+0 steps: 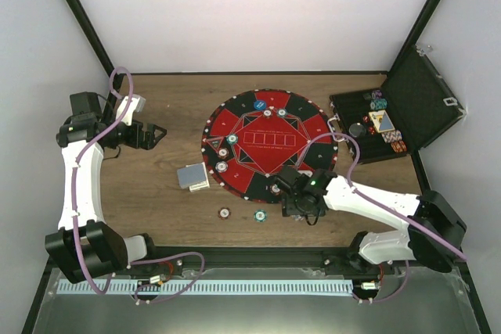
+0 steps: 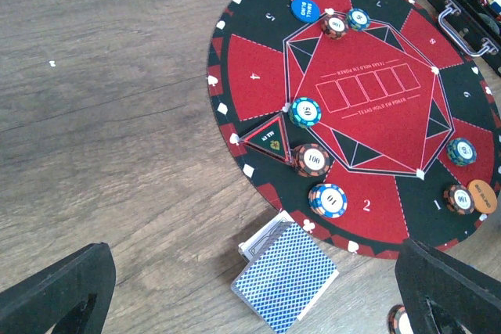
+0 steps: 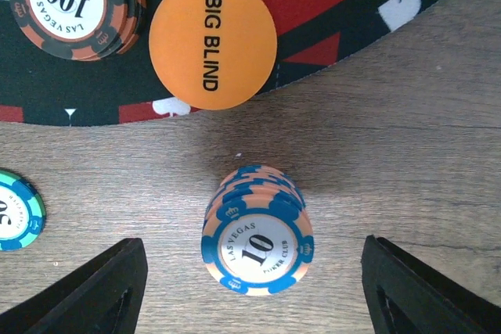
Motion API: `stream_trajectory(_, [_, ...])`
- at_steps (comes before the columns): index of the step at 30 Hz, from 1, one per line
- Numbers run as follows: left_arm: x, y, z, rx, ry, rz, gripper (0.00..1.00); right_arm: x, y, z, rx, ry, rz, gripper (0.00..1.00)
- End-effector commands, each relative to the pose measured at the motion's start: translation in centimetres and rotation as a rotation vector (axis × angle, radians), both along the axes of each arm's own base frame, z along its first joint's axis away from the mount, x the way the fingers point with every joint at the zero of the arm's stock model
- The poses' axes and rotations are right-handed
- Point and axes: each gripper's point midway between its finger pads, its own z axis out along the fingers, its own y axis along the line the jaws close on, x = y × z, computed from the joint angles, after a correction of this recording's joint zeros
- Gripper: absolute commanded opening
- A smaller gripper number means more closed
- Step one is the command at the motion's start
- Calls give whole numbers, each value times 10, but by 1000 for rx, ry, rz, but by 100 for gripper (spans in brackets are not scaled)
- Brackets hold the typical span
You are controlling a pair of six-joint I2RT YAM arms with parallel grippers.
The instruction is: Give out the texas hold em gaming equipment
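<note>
A stack of blue-and-orange "10" chips stands on the bare wood just off the round poker mat. My right gripper is open around it, with a gap on each side; in the top view the gripper hides the stack. An orange "BIG BLIND" button and a "100" chip stack lie on the mat's rim. The blue-backed card deck sits by the mat's left edge. My left gripper is open and empty, off to the left of it.
Several chip stacks sit on the mat, such as a teal stack and a blue "10" stack. Two loose chips lie on the wood in front. An open black case with chips stands at the right.
</note>
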Motion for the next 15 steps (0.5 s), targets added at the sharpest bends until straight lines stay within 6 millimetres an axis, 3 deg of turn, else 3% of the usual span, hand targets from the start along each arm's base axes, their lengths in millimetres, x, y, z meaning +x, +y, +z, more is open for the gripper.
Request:
stream_trajectory(1, [2,-1,4,-18,-10,-4,100,-2,4,-8,16,15,-14,76])
stream_trajectory(15, [1,0,3,-12,-8,-3,100,-4,-1,-26,-6,24,-37,65])
